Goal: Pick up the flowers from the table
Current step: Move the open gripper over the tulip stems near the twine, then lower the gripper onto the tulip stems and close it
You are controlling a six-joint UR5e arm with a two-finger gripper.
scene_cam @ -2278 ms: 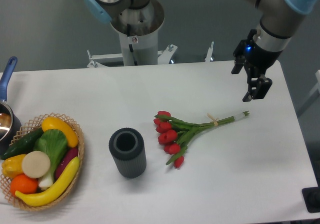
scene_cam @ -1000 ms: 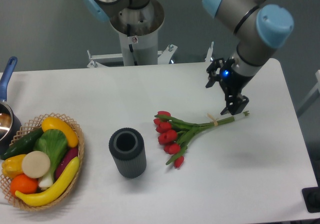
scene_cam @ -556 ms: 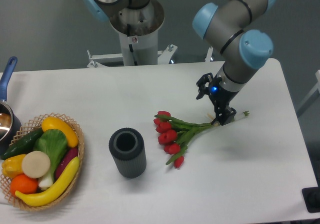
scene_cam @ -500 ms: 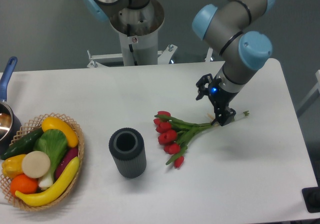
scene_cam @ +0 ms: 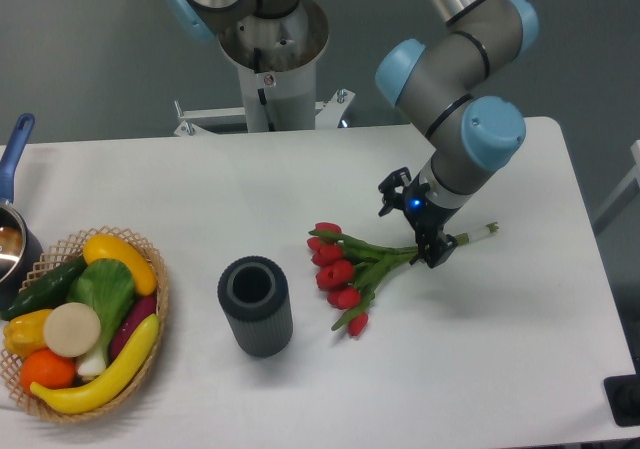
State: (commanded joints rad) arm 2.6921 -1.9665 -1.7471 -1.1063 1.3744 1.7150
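Black fingertips (scene_cam: 433, 259) of the two-finger gripper (scene_cam: 428, 252) hang above the long green stems of the flowers (scene_cam: 350, 264), at about the spot where the pale band ties them; they are open, not clenched on the stems. A small blue light glows on the gripper body. That small bunch of red tulip buds with green leaves lies flat on the large white matte table (scene_cam: 300, 179), buds toward the left, stem ends pointing right past the gripper. Near the buds, to their left, a dark grey ribbed cylinder vase (scene_cam: 256, 306) stands upright. At the table's left edge sits a wicker basket (scene_cam: 156, 279) filled with colourful fruit and vegetables.
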